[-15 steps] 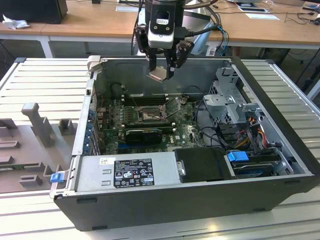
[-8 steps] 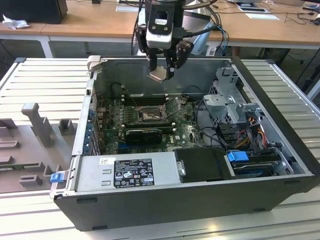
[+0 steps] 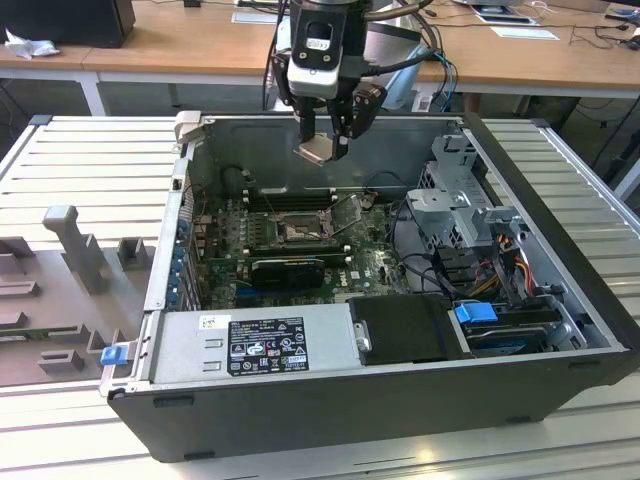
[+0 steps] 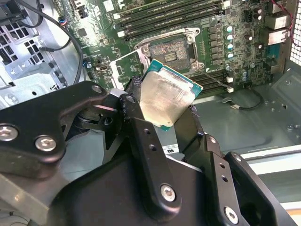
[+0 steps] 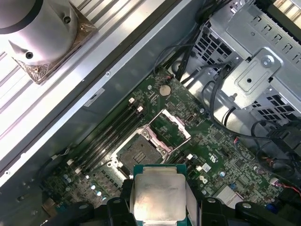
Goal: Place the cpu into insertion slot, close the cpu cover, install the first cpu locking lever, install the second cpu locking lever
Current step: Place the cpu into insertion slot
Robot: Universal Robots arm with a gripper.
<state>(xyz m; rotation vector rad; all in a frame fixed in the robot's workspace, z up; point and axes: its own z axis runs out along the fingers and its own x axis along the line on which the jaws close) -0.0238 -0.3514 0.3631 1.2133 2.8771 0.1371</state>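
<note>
My gripper (image 3: 322, 148) hangs above the open computer case, shut on the cpu (image 3: 317, 150), a flat square chip with a pale silver top. Both wrist views show the cpu (image 4: 167, 99) (image 5: 157, 195) clamped by its edges between the black fingers (image 4: 136, 125), tilted and well above the board. The insertion slot (image 3: 297, 231) (image 4: 171, 49) (image 5: 138, 153) lies bare on the green motherboard below the chip. The cpu cover (image 5: 171, 129) (image 4: 123, 70) (image 3: 349, 212), a silver frame with a window, stands swung open beside the slot.
Long black RAM slots (image 3: 285, 200) run along the slot's far side. A grey power supply (image 3: 255, 345) fills the case's near edge. A metal drive cage (image 3: 465, 200) with cables stands on the exterior view's right. A grey moulded fixture (image 3: 60, 270) lies outside the case.
</note>
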